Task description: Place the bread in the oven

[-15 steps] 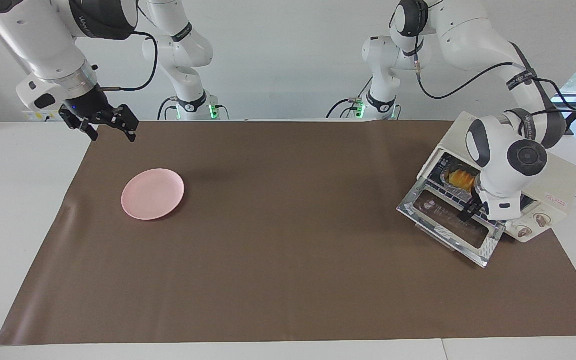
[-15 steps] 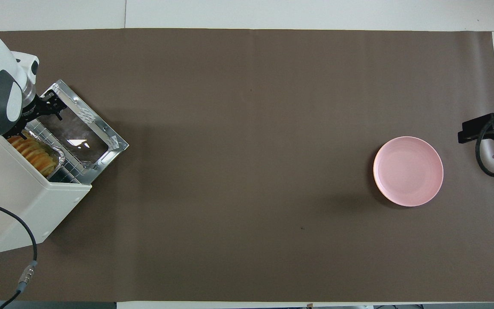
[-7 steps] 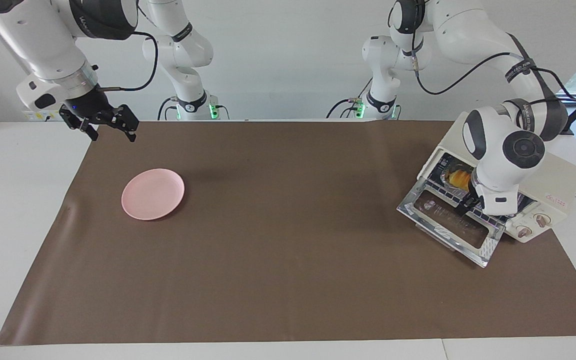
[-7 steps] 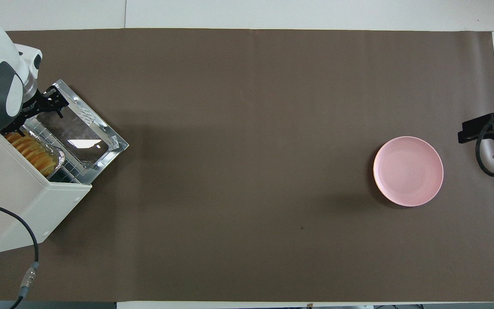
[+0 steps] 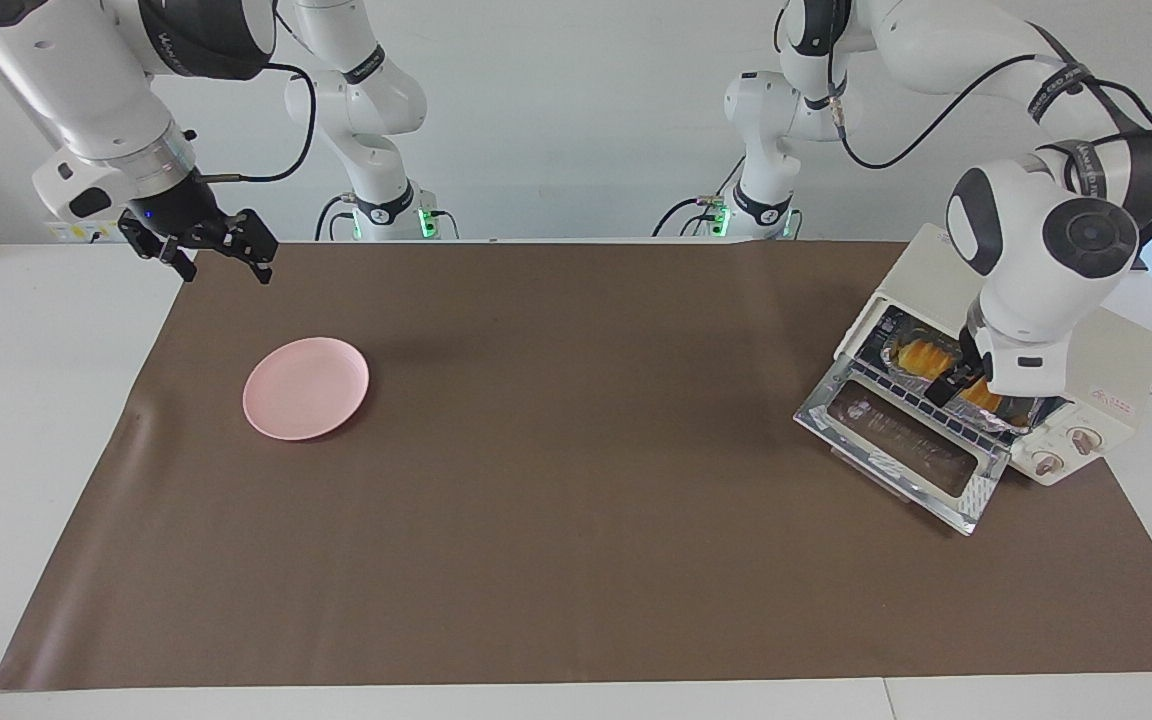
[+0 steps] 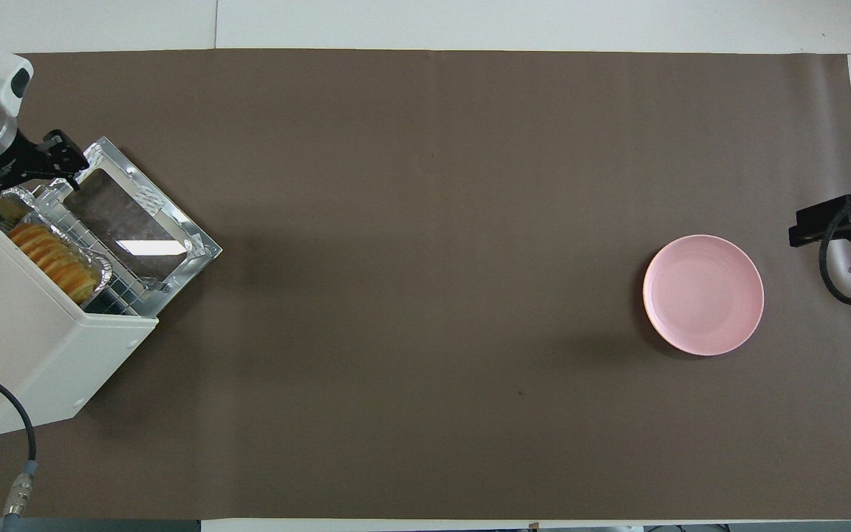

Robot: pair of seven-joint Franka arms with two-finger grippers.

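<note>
Brown-papered counter point(image 5: 556, 480): bread point(image 5: 921, 353) sits inside the oven point(image 5: 1096, 370), door down; my left jaws hang spread above it, empty, while right jaws wait spread.

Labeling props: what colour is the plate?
Plain pale pink plate, no pattern; clearest in the overhead view.

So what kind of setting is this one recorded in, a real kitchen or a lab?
Most likely a robotics lab tabletop staged as a kitchen: two arms bolted at a white table, a brown mat covering it, and only a toaster oven and pink plate as props.
</note>
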